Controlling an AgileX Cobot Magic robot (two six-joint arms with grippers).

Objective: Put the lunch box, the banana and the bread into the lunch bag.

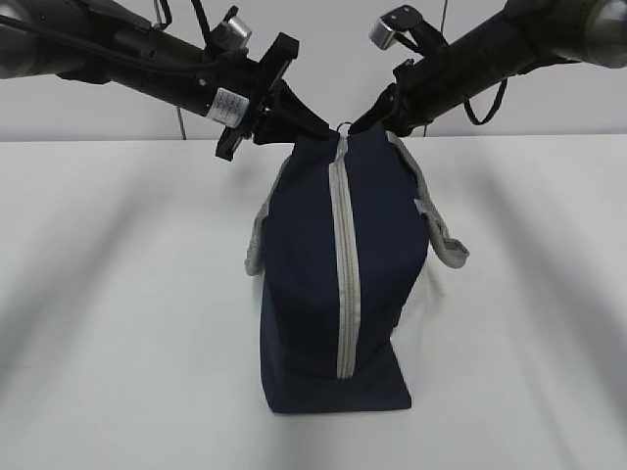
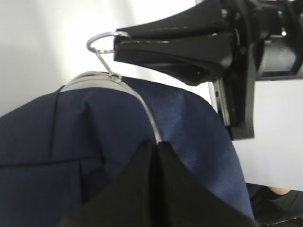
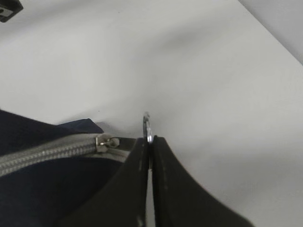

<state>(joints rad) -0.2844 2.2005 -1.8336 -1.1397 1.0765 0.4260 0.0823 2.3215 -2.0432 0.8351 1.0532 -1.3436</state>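
I am clenching my left claw (image 2: 152, 150) on the lunch bag's (image 1: 323, 284) top fabric beside the zipper (image 1: 345, 284), while my right claw (image 3: 149, 144) is pinching the ring pull (image 3: 147, 125) at the bag's far end. The zipper's long axis is running toward the near counter (image 1: 118, 323), but the pull is not needing to travel that way

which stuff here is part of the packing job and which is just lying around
Part of the job:
- lunch bag, zipped shut
- its metal ring pull, pinched by the right gripper
- left gripper, shut on the bag's fabric

Lying about:
- nothing else on the table; lunch box, banana and bread are not visible
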